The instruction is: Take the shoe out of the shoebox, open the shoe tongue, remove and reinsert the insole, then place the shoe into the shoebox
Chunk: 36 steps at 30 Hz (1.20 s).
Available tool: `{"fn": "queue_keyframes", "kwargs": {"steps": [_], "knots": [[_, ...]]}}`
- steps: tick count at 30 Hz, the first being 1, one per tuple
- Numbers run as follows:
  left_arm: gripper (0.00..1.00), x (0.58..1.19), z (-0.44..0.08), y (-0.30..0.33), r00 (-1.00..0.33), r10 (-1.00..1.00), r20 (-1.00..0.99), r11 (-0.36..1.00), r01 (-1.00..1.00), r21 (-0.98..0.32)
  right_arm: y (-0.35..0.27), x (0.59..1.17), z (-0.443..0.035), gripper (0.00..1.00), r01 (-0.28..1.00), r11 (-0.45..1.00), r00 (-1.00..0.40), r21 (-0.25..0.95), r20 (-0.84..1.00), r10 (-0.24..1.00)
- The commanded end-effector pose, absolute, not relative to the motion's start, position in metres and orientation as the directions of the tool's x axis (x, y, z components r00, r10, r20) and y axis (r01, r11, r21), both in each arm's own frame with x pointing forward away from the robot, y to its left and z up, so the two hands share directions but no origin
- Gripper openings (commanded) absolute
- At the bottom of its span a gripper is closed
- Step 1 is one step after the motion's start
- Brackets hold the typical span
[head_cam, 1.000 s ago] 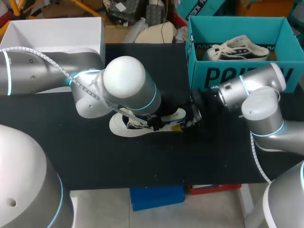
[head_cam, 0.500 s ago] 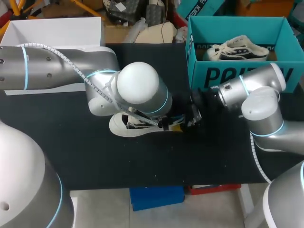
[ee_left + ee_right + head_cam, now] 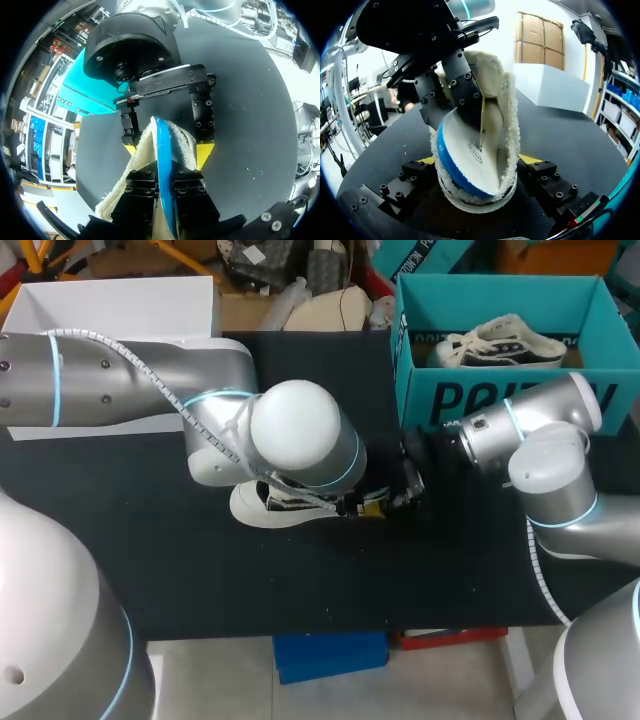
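Black desk [image 3: 200,570]; insole [image 3: 470,150] looks light and floppy, your left end effector [image 3: 165,195] pinches its edge, right end effector [image 3: 479,161] spread apart.

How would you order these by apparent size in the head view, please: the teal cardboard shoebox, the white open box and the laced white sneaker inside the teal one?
1. Teal cardboard shoebox and white open box: roughly alike, the latter partly behind my left arm.
2. Laced white sneaker: smallest.
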<state>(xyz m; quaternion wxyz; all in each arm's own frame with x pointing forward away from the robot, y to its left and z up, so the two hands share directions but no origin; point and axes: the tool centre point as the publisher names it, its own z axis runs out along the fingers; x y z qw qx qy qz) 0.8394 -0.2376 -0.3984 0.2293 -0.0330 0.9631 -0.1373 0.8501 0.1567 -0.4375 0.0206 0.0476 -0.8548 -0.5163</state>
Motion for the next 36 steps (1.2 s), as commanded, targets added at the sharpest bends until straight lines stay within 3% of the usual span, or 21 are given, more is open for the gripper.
{"fn": "queue_keyframes", "kwargs": {"steps": [1,7,14,36], "knots": [[0.0,0.844,-0.403,-0.241,-0.898,-0.121,-0.423,0.961,0.001,-0.276,0.156,0.851,-0.439,0.0,-0.059,0.463,-0.995,0.884,-0.013,-0.103],[0.0,0.843,-0.397,-0.238,-0.909,-0.102,-0.404,0.956,0.022,-0.291,0.156,0.851,-0.439,0.0,-0.059,0.463,-0.995,0.884,-0.013,-0.103],[0.0,0.826,-0.362,-0.231,-0.948,-0.059,-0.312,0.897,0.086,-0.433,0.156,0.851,-0.439,0.0,-0.059,0.463,-0.995,0.884,-0.013,-0.103],[0.0,0.776,-0.199,-0.243,-0.992,0.124,-0.033,0.477,0.089,-0.874,0.156,0.851,-0.439,0.0,-0.059,0.463,-0.995,0.884,-0.013,-0.103]]}}
